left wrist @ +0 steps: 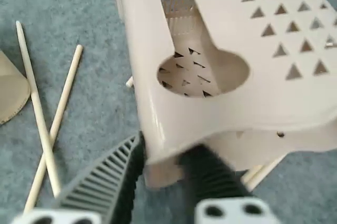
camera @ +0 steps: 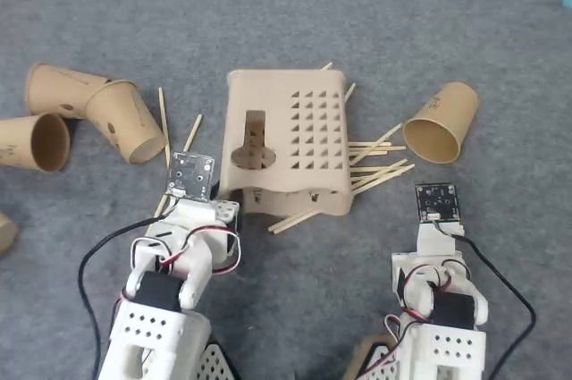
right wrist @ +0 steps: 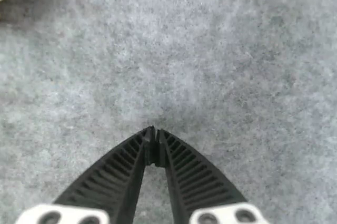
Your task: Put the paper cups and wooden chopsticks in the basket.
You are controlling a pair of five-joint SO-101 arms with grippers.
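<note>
Left wrist view: left gripper (left wrist: 160, 156) closing on overturned basket (left wrist: 263, 105) rim | right gripper (right wrist: 152, 135) pressed together over surface (right wrist: 221, 50) | paper cup (camera: 441, 122) at basket's 3 o'clock

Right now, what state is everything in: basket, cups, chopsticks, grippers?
basket: tipped over, lying on chopsticks.
left gripper: closing on the basket's edge.
right gripper: shut, holding nothing.
left paper cups: on their sides, outside basket.
right paper cup: on its side, outside basket.
chopsticks: scattered loose, some under basket.
</note>
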